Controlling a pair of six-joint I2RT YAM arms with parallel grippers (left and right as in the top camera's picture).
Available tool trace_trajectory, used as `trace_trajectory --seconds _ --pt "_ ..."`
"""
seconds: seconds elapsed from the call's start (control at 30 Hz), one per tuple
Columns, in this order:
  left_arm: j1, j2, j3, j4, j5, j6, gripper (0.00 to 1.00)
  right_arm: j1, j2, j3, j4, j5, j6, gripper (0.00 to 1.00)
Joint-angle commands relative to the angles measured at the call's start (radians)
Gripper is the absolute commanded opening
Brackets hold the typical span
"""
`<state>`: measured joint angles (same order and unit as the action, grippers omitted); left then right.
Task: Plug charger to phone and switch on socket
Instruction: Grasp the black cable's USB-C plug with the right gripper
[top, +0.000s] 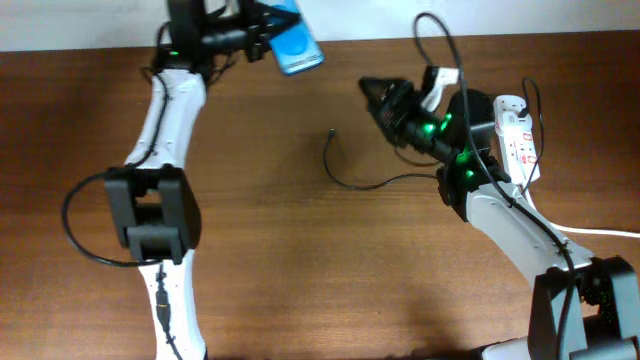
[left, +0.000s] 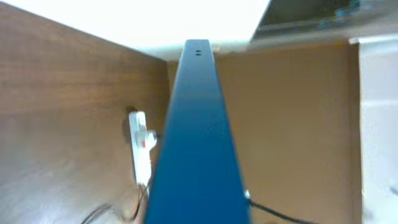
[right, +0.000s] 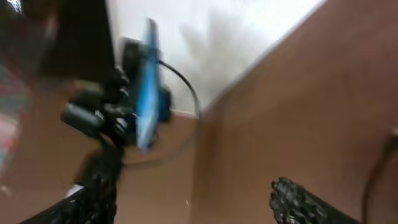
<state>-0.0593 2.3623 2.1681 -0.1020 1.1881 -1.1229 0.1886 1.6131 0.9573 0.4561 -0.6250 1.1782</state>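
Note:
The phone (top: 296, 47), blue-screened, is held tilted above the table's far edge by my left gripper (top: 262, 42), which is shut on it. In the left wrist view the phone (left: 198, 143) fills the centre as a long blue slab. The right wrist view shows the phone (right: 148, 87) edge-on in the left gripper. The charger cable (top: 345, 180) lies loose on the table, its plug tip (top: 332, 131) free. My right gripper (top: 372, 92) is open and empty, right of the tip; its fingers (right: 193, 199) are spread. The white socket strip (top: 518, 140) lies at the far right, also seen in the left wrist view (left: 142, 146).
The thick white cord (top: 600, 232) runs off to the right. The wooden table (top: 330, 270) ends at a white wall along the far edge. The right arm's body lies between the cable and the socket strip.

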Motion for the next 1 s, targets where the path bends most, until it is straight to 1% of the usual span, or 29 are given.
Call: trace_trajectory --seconds 0.0,0.03,0.07,0.1,0.13,0.17,0.23,0.27,0.33,0.37,0.4,0.43,0.47,0.5,0.57,0.6,0.67,0.7,0.73,0.77,0.83,0.9,0.97 --pt "0.07 -0.006 0.013 -0.006 0.277 0.22 0.0 0.001 -0.004 0.001 -0.249 -0.154 -0.317 0.75" --pt "0.096 -0.006 0.012 -0.037 0.311 0.28 0.0 0.001 -0.004 0.026 -0.364 -0.151 -0.396 0.75" --pt "0.113 -0.006 0.012 -0.092 0.308 0.304 0.0 0.001 -0.004 0.076 -0.519 -0.132 -0.49 0.74" --pt "0.126 -0.006 0.011 -0.126 0.301 0.311 0.0 0.002 -0.004 0.153 -0.716 -0.081 -0.614 0.72" --pt "0.147 -0.006 0.01 -0.182 0.279 0.32 0.0 0.01 -0.004 0.282 -1.005 0.081 -0.756 0.69" --pt "0.162 -0.006 0.009 -0.214 0.252 0.334 0.0 0.015 -0.003 0.351 -1.121 0.161 -0.808 0.69" --pt "0.174 -0.006 0.009 -0.285 0.192 0.336 0.0 0.022 -0.002 0.44 -1.228 0.241 -0.834 0.67" --pt "0.175 -0.006 0.009 -0.343 0.145 0.336 0.0 0.029 0.0 0.453 -1.231 0.243 -0.837 0.66" --pt "0.175 -0.006 0.009 -0.38 0.124 0.336 0.0 0.048 0.053 0.534 -1.281 0.245 -0.842 0.65" --pt "0.175 -0.006 0.009 -0.383 0.124 0.336 0.0 0.048 0.104 0.595 -1.326 0.238 -0.842 0.65" --pt "0.175 -0.006 0.009 -0.391 0.124 0.336 0.0 0.057 0.204 0.706 -1.406 0.232 -0.852 0.66" --pt "0.175 -0.006 0.009 -0.394 0.124 0.336 0.0 0.088 0.333 0.843 -1.474 0.233 -0.887 0.71" --pt "0.173 -0.006 0.009 -0.394 0.124 0.336 0.0 0.107 0.39 0.884 -1.463 0.232 -0.885 0.98" --pt "0.172 -0.006 0.009 -0.394 0.123 0.337 0.0 0.121 0.425 0.89 -1.42 0.219 -0.885 0.98" --pt "0.172 -0.006 0.009 -0.394 0.124 0.337 0.0 0.131 0.459 0.888 -1.349 0.218 -0.799 0.99" --pt "0.172 -0.006 0.009 -0.394 0.124 0.346 0.0 0.131 0.495 0.884 -1.298 0.218 -0.653 0.8" --pt "0.171 -0.006 0.009 -0.416 0.124 0.37 0.0 0.131 0.542 0.884 -1.275 0.201 -0.567 0.69" --pt "0.171 -0.006 0.009 -0.416 0.124 0.37 0.0 0.131 0.566 0.884 -1.252 0.156 -0.541 0.61" --pt "0.171 -0.006 0.009 -0.416 0.124 0.37 0.0 0.131 0.595 0.884 -1.238 0.126 -0.483 0.5" --pt "0.171 -0.006 0.009 -0.416 0.124 0.37 0.0 0.131 0.623 0.884 -1.204 0.092 -0.46 0.48" --pt "0.17 -0.006 0.009 -0.416 0.124 0.37 0.0 0.131 0.657 0.884 -1.162 0.071 -0.422 0.47" --pt "0.164 -0.006 0.009 -0.416 0.124 0.37 0.0 0.129 0.695 0.884 -1.105 0.057 -0.386 0.43" --pt "0.159 -0.006 0.009 -0.416 0.124 0.37 0.0 0.124 0.72 0.884 -1.093 0.056 -0.353 0.39"
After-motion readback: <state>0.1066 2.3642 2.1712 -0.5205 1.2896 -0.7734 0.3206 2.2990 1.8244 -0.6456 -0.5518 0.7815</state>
